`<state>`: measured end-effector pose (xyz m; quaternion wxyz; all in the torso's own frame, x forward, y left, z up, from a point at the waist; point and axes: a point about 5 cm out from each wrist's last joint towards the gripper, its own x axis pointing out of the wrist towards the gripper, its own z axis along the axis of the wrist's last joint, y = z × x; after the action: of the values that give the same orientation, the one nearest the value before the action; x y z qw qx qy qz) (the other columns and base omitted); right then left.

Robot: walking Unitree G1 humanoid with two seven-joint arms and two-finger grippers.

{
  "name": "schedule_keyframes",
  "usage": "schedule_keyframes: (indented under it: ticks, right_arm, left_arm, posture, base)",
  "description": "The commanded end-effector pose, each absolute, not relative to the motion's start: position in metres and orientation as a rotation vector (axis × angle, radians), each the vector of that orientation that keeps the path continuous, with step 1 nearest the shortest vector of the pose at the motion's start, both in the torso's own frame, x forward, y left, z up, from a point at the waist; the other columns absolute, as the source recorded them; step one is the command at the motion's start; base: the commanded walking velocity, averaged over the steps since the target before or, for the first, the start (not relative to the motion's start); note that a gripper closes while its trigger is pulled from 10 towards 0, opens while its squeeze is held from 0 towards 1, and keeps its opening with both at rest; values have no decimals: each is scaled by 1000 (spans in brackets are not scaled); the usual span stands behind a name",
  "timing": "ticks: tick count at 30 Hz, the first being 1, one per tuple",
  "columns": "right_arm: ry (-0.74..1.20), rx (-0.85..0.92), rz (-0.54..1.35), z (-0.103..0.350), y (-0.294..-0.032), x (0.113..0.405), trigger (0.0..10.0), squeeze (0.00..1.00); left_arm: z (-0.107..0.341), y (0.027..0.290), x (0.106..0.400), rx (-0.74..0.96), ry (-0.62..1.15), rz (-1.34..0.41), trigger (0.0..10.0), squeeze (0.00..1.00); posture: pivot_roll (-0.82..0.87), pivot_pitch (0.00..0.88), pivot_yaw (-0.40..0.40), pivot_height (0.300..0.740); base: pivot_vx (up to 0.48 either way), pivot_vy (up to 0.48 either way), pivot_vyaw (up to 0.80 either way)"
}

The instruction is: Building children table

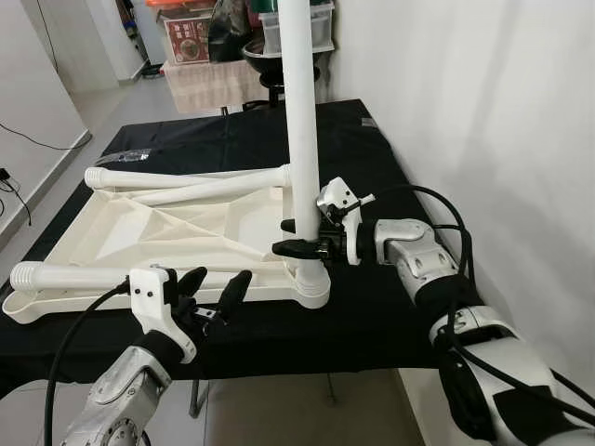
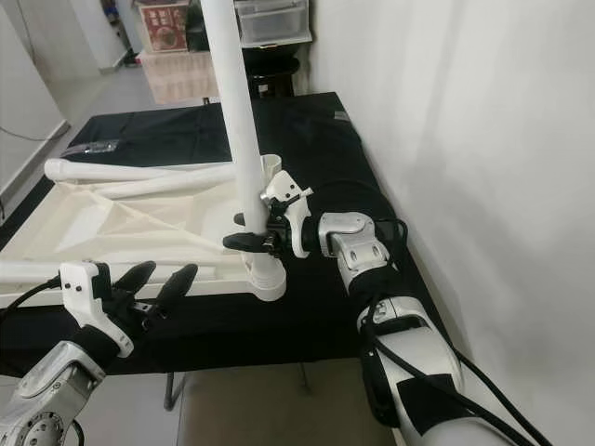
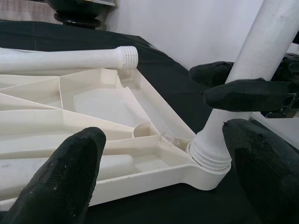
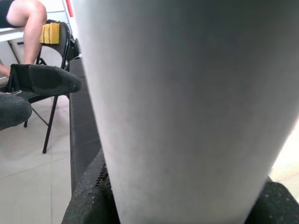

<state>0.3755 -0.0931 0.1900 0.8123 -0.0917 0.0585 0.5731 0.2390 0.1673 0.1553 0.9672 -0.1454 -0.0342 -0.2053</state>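
A white plastic children's tabletop (image 1: 139,228) lies upside down on a black table (image 1: 372,316). One white leg (image 1: 302,111) stands upright in the near-right corner socket (image 1: 311,283). My right gripper (image 1: 290,237) is shut on this leg just above the socket; the leg (image 4: 187,102) looms large in the right wrist view. My left gripper (image 1: 218,279) is open at the tabletop's near edge, left of the socket, holding nothing; the socket appears between its fingers (image 3: 60,182) only in the left wrist view. Loose legs lie on the tabletop: two along the far side (image 1: 186,177) and one along the near edge (image 1: 74,275).
A white wall (image 1: 483,111) runs close along the table's right side. Boxes and a dark bowl-shaped seat (image 1: 274,56) stand behind the table. A small plastic bag (image 1: 125,156) lies at the far left. A person's leg (image 4: 28,18) and a folding chair (image 4: 51,93) are nearby.
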Motion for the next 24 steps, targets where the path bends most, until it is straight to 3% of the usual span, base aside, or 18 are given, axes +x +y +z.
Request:
schedule_keyframes:
  ticks: [1, 9, 10, 11, 13, 17, 22, 23, 24]
  right_arm:
    - [74, -179, 1289, 200, -83, 375, 0, 0]
    - [70, -190, 1211, 186, -99, 368, 0, 0]
    - [135, -208, 949, 167, -94, 368, 0, 0]
    - [135, -208, 949, 167, -94, 368, 0, 0]
    - [179, -176, 672, 145, -71, 343, 0, 0]
    - [159, -180, 558, 147, -74, 352, 0, 0]
    - [155, -196, 560, 149, -69, 360, 0, 0]
    - [152, -202, 543, 152, -70, 360, 10000, 0]
    - [149, -207, 533, 153, -71, 360, 10000, 0]
  left_arm:
    - [155, 168, 238, -293, -60, -409, 10000, 0]
    - [155, 169, 237, -293, -61, -408, 10000, 0]
    - [155, 170, 237, -292, -61, -407, 10000, 0]
    - [155, 170, 237, -292, -61, -407, 10000, 0]
    - [155, 173, 238, -289, -55, -409, 10000, 0]
    - [154, 173, 240, -294, -49, -416, 10000, 0]
    - [155, 173, 241, -296, -61, -399, 10000, 0]
    - [155, 173, 241, -296, -64, -389, 10000, 0]
    - [155, 174, 241, -296, -66, -385, 10000, 0]
  posture:
    - [-38, 22, 62, 740]
    - [-45, 32, 48, 740]
    - [-46, 35, 48, 740]
    - [-46, 35, 48, 740]
    - [-75, 25, 92, 740]
    - [-51, 30, 70, 740]
    - [-57, 19, 69, 740]
    - [-53, 19, 70, 740]
    - [-55, 20, 72, 740]
  base:
    - [0, 0, 0]
    - [0, 0, 0]
    - [0, 0, 0]
    - [0, 0, 0]
    - [0, 0, 0]
    - [0, 0, 0]
    - [0, 0, 0]
    - [0, 0, 0]
    - [0, 0, 0]
